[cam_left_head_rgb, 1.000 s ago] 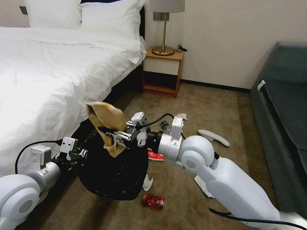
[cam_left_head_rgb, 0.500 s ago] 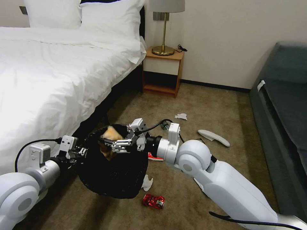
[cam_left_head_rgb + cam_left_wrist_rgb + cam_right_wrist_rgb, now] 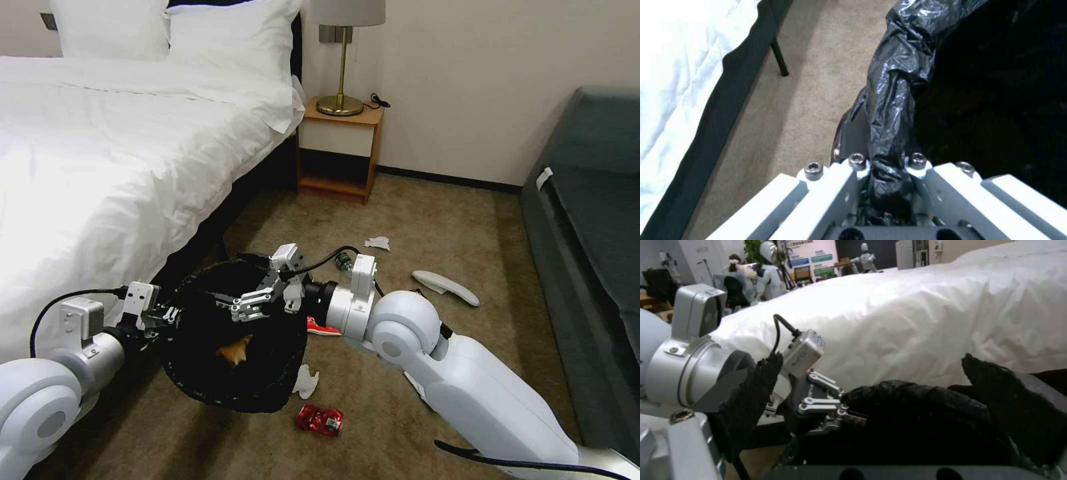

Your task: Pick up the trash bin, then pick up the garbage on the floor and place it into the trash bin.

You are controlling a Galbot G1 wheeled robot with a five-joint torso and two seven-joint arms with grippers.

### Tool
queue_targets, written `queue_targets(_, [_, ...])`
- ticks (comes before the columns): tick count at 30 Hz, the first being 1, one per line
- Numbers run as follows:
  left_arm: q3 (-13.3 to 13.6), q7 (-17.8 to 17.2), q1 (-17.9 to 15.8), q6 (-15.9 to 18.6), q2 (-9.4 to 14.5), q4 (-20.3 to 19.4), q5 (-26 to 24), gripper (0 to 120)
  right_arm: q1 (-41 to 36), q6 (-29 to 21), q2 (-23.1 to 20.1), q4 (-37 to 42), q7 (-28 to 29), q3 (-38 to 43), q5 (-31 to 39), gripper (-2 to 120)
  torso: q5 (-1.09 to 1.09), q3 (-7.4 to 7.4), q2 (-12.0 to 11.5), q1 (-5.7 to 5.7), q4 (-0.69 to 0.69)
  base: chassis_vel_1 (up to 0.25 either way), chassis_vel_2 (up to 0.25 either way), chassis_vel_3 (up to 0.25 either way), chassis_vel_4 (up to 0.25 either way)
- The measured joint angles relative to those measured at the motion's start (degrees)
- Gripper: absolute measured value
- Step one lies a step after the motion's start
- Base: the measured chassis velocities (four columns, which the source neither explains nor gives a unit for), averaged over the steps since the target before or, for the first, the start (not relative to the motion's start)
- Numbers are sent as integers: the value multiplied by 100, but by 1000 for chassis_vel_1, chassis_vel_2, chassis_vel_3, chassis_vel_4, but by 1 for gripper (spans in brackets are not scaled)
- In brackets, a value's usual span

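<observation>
While the left gripper (image 3: 167,315) keeps its fingers (image 3: 853,173) clamped on the bag-wrapped rim of the trash bin (image 3: 200,373), the bin hangs clear of the carpet (image 3: 413,213) beside the bed (image 3: 100,167), its wide mouth turned up toward the other arm. Holding it by the rim this way presumably leaves the opening free for drops. Inside, below the right fingers, lies the tan paper bag (image 3: 235,349), no longer gripped. Directly above the mouth hovers the right gripper (image 3: 248,307), fingers spread apart and empty, consistent with a release over the opening.

Beyond the right fingers, remaining garbage is scattered on the floor: a crumpled white tissue (image 3: 307,382) just beside the bin's wall, a red snack wrapper (image 3: 320,420) nearer the robot, a second red wrapper (image 3: 323,327) partly hidden under the right wrist, a small green bottle (image 3: 343,262) behind the wrist cable, another tissue (image 3: 378,243) farther off, and a white slipper (image 3: 445,287) well apart. The right forearm itself overhangs several of these pieces and would likely have to withdraw before reaching them. A nightstand (image 3: 341,150) with a lamp stands against the wall.
</observation>
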Motion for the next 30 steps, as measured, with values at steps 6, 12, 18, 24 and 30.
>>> queue_targets(6, [-9,1,6,0,-21,11,5,1,42,18,64,140,79,174,121,100,0,0,0,0,0,0,0,0,0])
queue_targets(12, [-32,2,27,0,-70,25,26,1,214,-89,-46,476,373,879,626,100,0,0,0,0,1,0,0,0,0])
queue_targets(18, [-51,-3,30,0,-115,16,29,1,23,-177,-570,299,233,1749,718,100,1,0,0,0,0,0,0,0,0])
queue_targets(24, [-97,-7,39,0,-192,-6,26,1,-625,-79,-1062,-34,-39,2453,706,100,2,0,0,1,0,0,0,0,0])
queue_targets(30, [-109,-11,47,0,-215,-6,24,1,-1619,127,-1407,-698,-658,2880,335,100,2,0,0,1,-1,0,0,0,0])
